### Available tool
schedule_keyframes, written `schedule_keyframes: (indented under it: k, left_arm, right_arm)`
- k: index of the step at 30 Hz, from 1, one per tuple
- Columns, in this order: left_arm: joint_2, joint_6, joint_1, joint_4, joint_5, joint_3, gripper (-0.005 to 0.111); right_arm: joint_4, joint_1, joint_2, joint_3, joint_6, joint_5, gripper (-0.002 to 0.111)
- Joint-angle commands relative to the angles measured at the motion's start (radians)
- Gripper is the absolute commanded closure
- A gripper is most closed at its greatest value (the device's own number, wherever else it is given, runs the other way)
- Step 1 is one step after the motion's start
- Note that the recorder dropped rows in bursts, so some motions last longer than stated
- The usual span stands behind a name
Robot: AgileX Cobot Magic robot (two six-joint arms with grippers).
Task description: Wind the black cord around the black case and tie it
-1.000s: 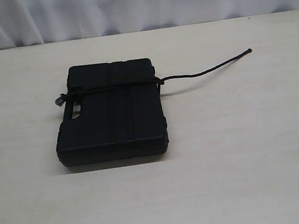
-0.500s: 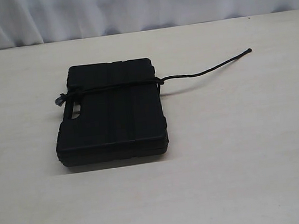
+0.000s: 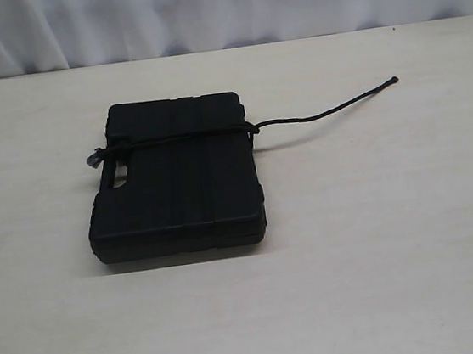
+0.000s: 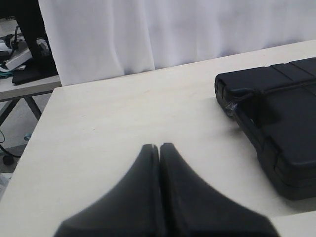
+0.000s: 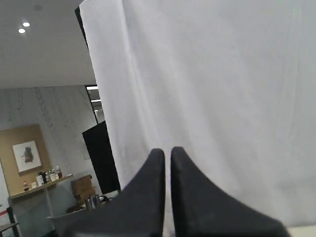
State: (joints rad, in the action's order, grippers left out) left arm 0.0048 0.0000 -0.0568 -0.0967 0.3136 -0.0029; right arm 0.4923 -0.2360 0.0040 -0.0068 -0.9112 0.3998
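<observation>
Judging the task all but done, with the black cord (image 3: 172,138) looped across the black case (image 3: 178,192) on the counter (image 3: 382,254) and seemingly knotted at one edge, loose tail trailing, and left end effector (image 4: 159,146) and right end effector (image 5: 164,150) both closed, empty.

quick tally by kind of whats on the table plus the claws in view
case: 1
cord: 1
claws: 2, left claw and right claw, both shut and empty
total: 4
</observation>
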Motion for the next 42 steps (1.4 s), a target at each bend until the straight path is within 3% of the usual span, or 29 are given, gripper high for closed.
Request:
schedule_keyframes:
  k: [1,8,17,22,33,42]
  left_arm:
    - [-0.005,0.006,0.003,0.002,-0.004,0.003,0.107]
    - [-0.005,0.006,0.003,0.002,-0.004,0.003,0.107]
    - [-0.005,0.006,0.003,0.002,-0.004,0.003,0.107]
    - [-0.005,0.006,0.003,0.002,-0.004,0.003,0.107]
    - [-0.005,0.006,0.003,0.002,-0.004,0.003,0.107]
    - [-0.005,0.006,0.003,0.002,-0.004,0.003,0.107]
  right_arm:
    - [-0.117,0.001,-0.004,0.007,0.179,0.040,0.104]
    - [-0.325,0.001,-0.004,0.007,0.465,-0.066,0.104]
    - [-0.433,0.050,-0.004,0.007,0.776,-0.273,0.104]
    - [-0.433,0.094,-0.004,0.007,0.828,-0.372,0.104]
    - [-0.433,0.094,-0.004,0.007,0.945,-0.616,0.104]
    - [-0.433,0.094,-0.004,0.007,0.979,-0.716,0.104]
